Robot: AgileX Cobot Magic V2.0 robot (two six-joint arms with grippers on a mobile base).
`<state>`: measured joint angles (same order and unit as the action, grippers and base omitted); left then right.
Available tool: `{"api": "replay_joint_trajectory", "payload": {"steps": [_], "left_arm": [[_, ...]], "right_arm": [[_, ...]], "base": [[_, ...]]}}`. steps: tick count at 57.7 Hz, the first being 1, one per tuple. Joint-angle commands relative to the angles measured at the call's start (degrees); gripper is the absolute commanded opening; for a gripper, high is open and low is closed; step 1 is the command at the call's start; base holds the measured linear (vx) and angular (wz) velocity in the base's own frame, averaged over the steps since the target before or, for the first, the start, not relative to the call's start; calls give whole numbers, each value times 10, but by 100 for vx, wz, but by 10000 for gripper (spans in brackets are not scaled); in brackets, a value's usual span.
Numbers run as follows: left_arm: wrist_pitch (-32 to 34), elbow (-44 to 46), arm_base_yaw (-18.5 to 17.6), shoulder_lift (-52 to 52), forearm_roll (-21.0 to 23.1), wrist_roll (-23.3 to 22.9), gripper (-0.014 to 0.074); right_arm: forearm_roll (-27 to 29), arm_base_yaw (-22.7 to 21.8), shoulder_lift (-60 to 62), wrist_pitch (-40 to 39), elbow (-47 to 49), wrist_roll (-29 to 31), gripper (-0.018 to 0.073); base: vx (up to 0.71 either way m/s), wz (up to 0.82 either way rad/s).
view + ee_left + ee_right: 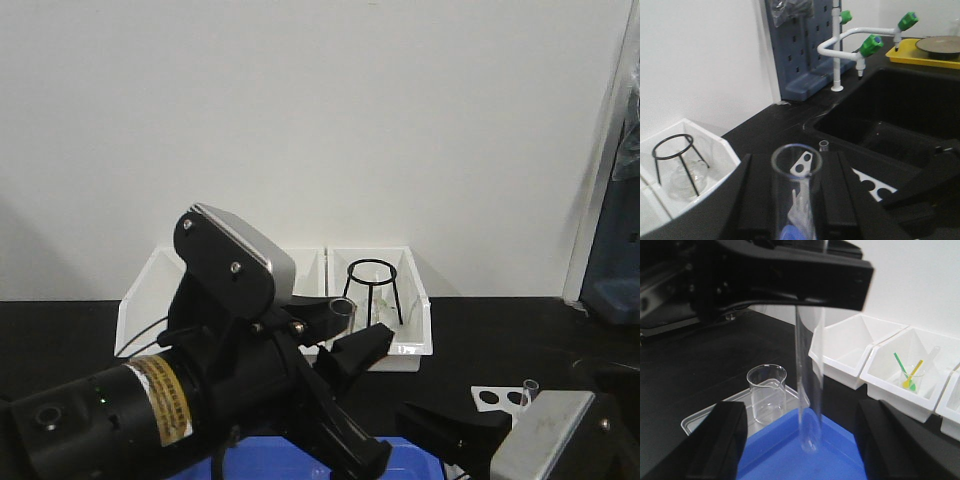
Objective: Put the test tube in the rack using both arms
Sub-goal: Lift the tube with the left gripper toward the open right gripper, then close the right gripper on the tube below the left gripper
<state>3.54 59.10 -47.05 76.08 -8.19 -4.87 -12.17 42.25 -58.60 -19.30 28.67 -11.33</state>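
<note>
Front view: left jaws clamped on test tube [343, 311], rim up, clear of desk [60, 330]; rack [497, 397] low right, well apart.
Left wrist: grip below rim, lower length free.
Right wrist: right jaws apart, flanking test tube [810, 390] above blue tray [785, 465], presumably for handover.

Showing the test tube [809, 390] hanging upright, clamped near its top by the left gripper [810, 285], its rounded bottom over the blue tray [785, 462]. Flanking it low down with the right gripper [807, 440], black fingers spread wide. Also showing a clear beaker [767, 395] left of it, white bins [850, 347] right.
</note>
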Motion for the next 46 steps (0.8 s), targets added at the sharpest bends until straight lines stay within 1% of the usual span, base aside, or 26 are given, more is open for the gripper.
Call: {"api": "replay_joint_trajectory", "payload": {"steps": [1, 6, 16, 20, 28, 30, 38, 41, 46], "left_arm": [[57, 21, -22, -15, 5, -22, -8], [52, 18, -43, -15, 5, -36, -8], [44, 18, -75, -15, 5, -40, -7], [34, 18, -83, -15, 5, -40, -7], [27, 18, -86, -15, 5, -38, -7], [29, 18, -86, -15, 5, -38, -7], [28, 18, -86, -15, 5, -38, -7], [28, 18, -86, -15, 5, -38, -7], [29, 18, -86, -15, 5, -38, -7]], "right_arm": [[2, 1, 6, -69, 22, 1, 509], [15, 1, 6, -80, 22, 1, 509], [28, 1, 6, -87, 22, 1, 503], [28, 1, 6, -87, 22, 1, 491], [28, 1, 6, -87, 21, 1, 441], [28, 1, 6, -87, 21, 1, 421], [28, 1, 8, -88, 21, 1, 291], [28, 1, 8, -88, 21, 1, 209], [28, 1, 8, -88, 21, 1, 111]], "base": [[0, 0], [0, 0], [0, 0], [0, 0], [0, 0], [0, 0], [0, 0], [0, 0], [0, 0]]}}
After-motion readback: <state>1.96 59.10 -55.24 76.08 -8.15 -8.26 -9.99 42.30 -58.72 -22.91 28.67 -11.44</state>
